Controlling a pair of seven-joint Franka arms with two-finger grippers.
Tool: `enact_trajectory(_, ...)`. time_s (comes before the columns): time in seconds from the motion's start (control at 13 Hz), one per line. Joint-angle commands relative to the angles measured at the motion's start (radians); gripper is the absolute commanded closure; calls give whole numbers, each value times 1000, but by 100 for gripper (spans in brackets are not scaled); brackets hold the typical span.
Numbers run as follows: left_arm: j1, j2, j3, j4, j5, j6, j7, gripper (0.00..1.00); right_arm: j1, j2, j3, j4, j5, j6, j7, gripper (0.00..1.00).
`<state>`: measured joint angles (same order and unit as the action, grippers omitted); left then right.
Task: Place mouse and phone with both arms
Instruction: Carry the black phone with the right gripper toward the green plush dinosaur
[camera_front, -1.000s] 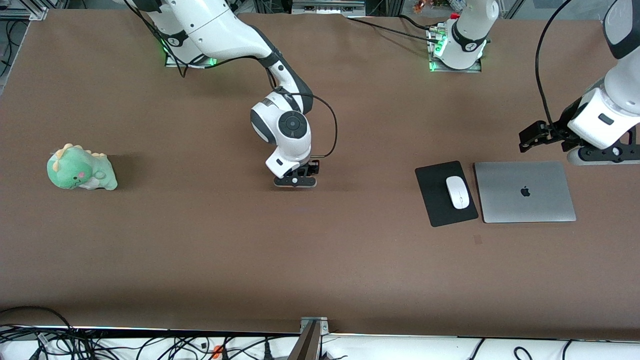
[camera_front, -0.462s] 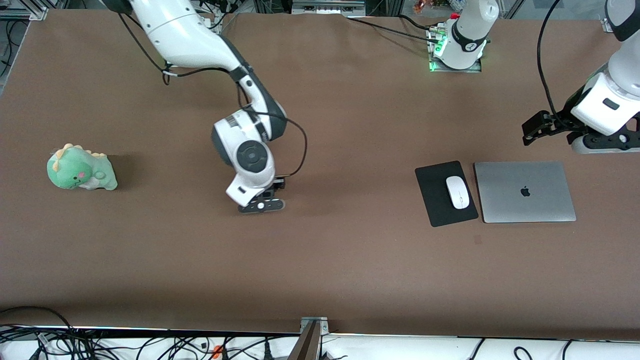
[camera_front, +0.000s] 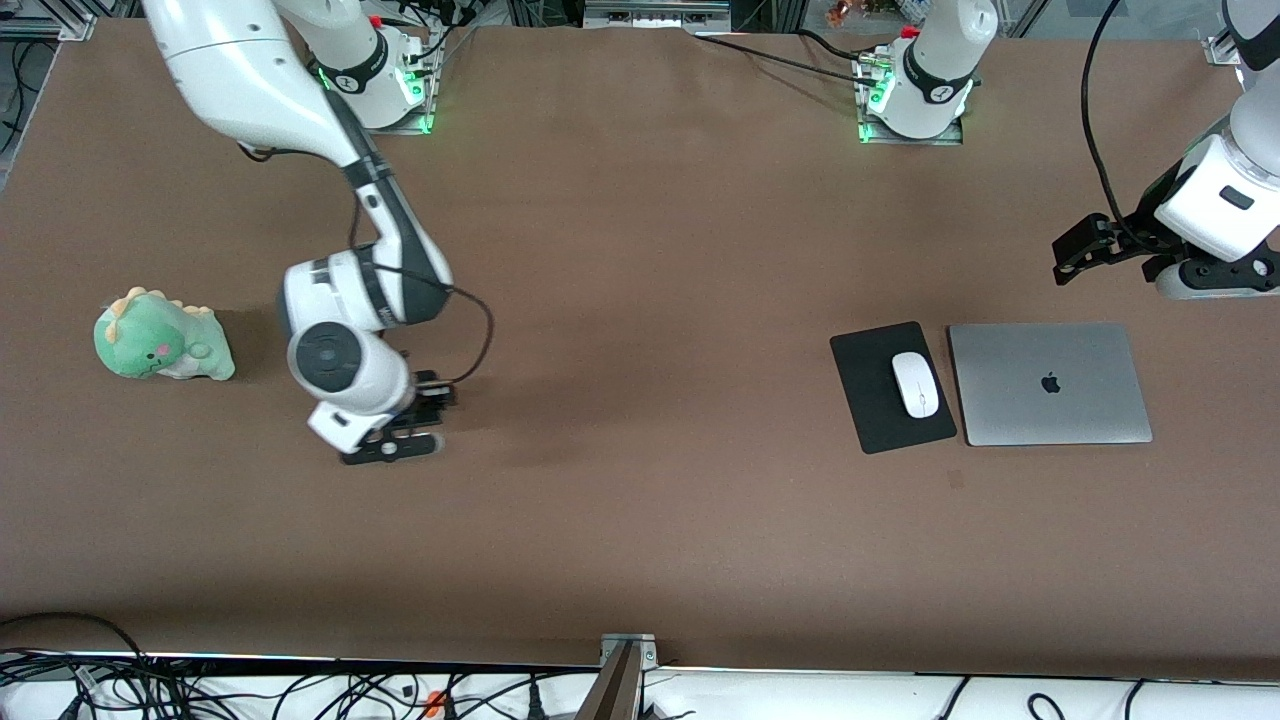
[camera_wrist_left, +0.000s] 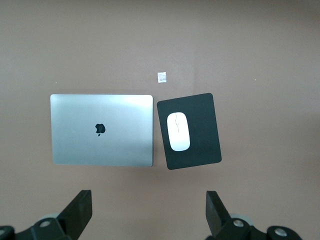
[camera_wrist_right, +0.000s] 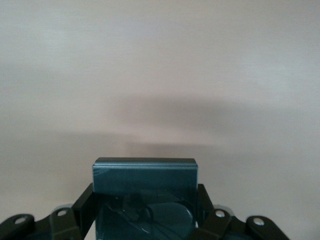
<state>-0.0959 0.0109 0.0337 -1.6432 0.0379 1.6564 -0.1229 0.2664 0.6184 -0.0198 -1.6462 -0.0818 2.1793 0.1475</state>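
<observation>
The mouse rests on the black mouse pad, just beside the closed laptop. The phone is clamped in the right gripper, over bare table near the plush dinosaur. The left gripper hangs released above the laptop's end of the table.

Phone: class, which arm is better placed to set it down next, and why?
The right. Its tool is shut on the phone low over bare table; the left tool hangs open, empty, near the laptop.
</observation>
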Motion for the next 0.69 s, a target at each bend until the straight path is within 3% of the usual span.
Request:
enact_trajectory(0.0, -14, -16, 15, 19, -3, -46, 16, 0, -70, -109, 12, -174, 16, 92, -25, 74)
enact_trajectory(0.23, -14, -3, 20, 31, -12, -44, 9, 0, -159, -169, 11, -390, 16, 320, -58, 74)
enact_trajectory(0.62, -5, 34, 22, 89, -12, -41, 14, 0, -271, -184, 9, -533, 16, 507, -137, 74)
